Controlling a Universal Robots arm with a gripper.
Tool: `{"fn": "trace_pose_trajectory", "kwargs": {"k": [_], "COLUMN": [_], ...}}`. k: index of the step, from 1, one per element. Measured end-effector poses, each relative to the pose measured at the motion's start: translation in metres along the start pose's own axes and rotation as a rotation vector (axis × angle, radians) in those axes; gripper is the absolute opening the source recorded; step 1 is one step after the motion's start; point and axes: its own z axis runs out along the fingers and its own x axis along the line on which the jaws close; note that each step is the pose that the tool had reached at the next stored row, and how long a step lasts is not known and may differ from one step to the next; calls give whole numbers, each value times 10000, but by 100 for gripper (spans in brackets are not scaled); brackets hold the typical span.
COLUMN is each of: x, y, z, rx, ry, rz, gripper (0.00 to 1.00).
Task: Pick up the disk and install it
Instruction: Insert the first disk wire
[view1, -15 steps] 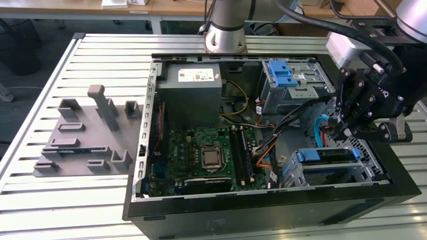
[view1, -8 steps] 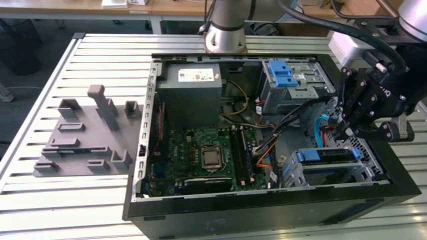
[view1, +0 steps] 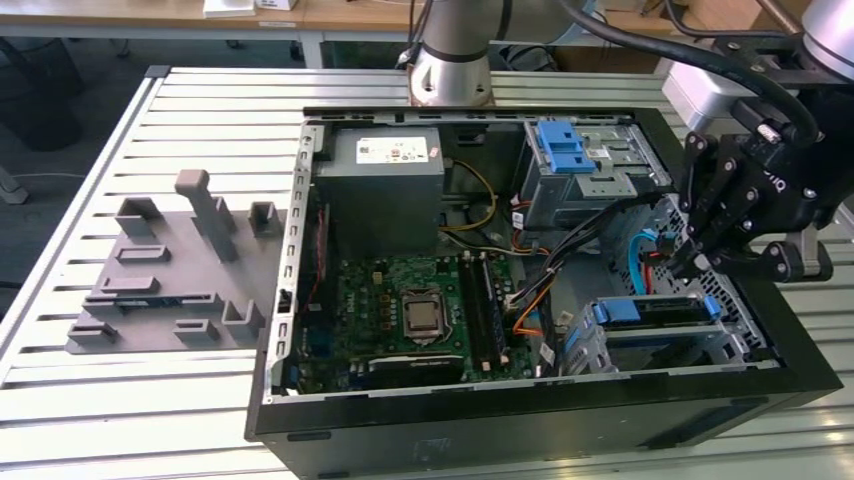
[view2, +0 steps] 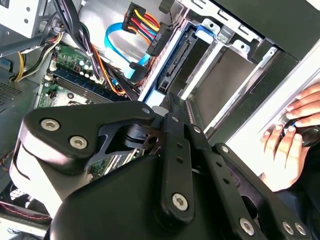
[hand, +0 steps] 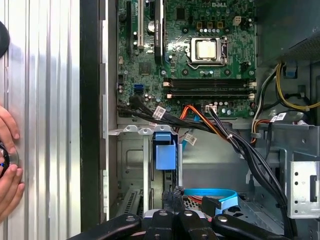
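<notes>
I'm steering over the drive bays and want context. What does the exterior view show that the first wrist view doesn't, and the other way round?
Exterior view: the grey fixture block lying on the slatted table to the exterior view's left of the computer case, and the arm's base beyond the case's far side. First wrist view: a person's hand over the table, outside the case wall. Both: the motherboard with its processor, and the gripper over the drive-bay side of the open case.
</notes>
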Motion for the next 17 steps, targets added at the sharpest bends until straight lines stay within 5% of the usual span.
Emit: {"fn": "trace_pose_trajectory", "kwargs": {"k": [17], "x": [-41], "y": [-65], "z": [0], "rx": [0], "ry": [0], "rz": [0], "gripper": [11]}}
